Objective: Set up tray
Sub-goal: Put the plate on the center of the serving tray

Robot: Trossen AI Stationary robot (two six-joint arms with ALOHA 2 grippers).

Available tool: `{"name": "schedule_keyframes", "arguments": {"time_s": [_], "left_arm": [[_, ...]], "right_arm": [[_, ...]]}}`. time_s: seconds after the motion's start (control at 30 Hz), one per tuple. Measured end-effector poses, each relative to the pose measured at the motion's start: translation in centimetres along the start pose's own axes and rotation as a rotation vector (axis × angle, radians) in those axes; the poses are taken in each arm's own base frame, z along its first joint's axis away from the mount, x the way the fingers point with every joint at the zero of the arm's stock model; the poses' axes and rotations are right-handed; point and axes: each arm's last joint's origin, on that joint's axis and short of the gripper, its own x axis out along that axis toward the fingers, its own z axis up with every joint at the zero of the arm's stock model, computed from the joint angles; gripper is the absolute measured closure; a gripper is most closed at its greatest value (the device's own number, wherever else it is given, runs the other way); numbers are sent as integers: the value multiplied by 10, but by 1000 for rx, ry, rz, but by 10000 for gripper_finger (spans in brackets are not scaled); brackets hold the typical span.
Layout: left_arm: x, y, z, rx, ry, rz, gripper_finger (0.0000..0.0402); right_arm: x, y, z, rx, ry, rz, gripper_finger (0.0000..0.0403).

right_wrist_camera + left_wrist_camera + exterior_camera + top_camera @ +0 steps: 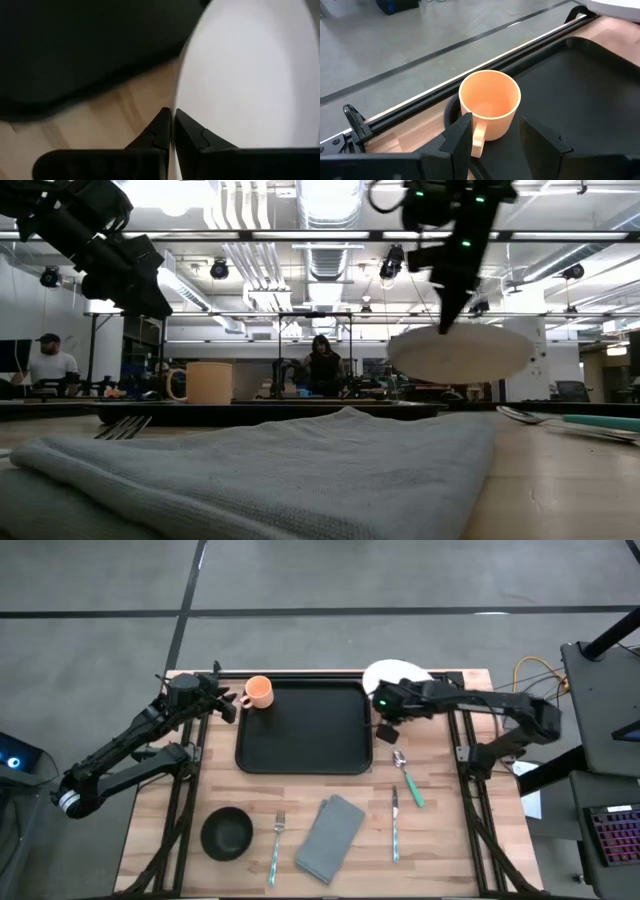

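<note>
Gripping the white plate (398, 673) by its rim in the right gripper (384, 703) — lifted, just beside the tray (304, 727) — left gripper (228, 705) hanging part open to the left of the orange cup (259, 692).

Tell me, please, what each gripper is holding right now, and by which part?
The right gripper pinches the white plate by its rim, lifted off the table. The left gripper is part open to the left of the orange cup, holding nothing.

No text, label or number can be read anywhere.

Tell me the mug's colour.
The mug is pale orange, clearest in the left wrist view.
</note>
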Motion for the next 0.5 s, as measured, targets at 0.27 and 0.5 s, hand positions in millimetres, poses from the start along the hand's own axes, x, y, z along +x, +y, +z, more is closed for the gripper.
{"name": "schedule_keyframes", "arguments": {"time_s": [0.27,0.5], "left_arm": [[-7,0,13,-3,-42,-3,260],[-17,-1,28,-5,-92,-6,260]], "right_arm": [[25,63,65,-255,-24,87,395],[37,119,93,-404,-88,57,395]]}}
